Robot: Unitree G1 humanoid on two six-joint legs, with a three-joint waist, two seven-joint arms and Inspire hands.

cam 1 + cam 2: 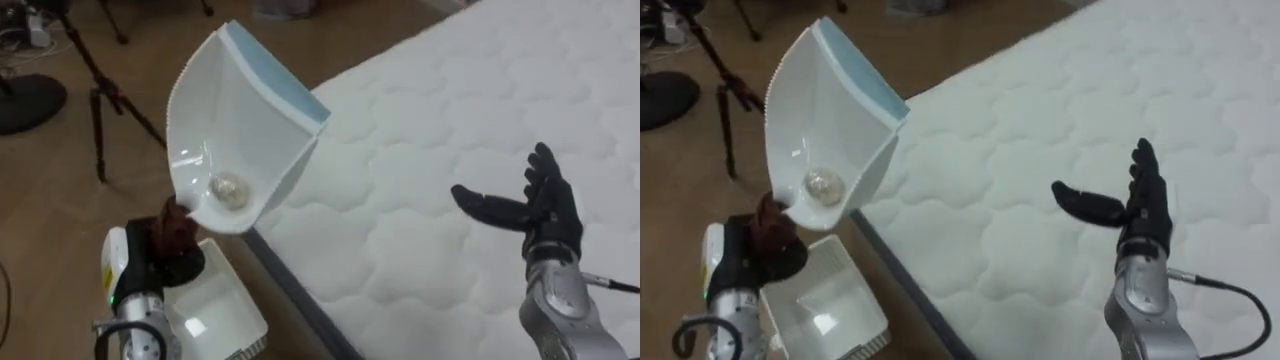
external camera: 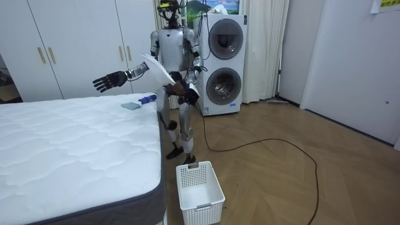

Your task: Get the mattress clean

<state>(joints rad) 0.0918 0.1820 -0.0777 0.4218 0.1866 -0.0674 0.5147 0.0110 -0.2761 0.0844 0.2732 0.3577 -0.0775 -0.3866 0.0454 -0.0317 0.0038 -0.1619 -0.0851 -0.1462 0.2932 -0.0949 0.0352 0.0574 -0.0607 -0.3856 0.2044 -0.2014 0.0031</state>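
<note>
Left hand (image 1: 172, 232) is clamped on the dustpan (image 1: 240, 120) just off the bed (image 1: 430, 120), a wad (image 1: 228, 187) in its low end, right hand (image 1: 540, 205) spread open over the bed; a skewed tip could drop the wad past the basket (image 1: 215, 310) beside the bed.

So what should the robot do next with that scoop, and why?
Probably tip the dustpan down over the white basket: its left hand holds it raised with a little ball resting inside, and the basket sits right below.
</note>
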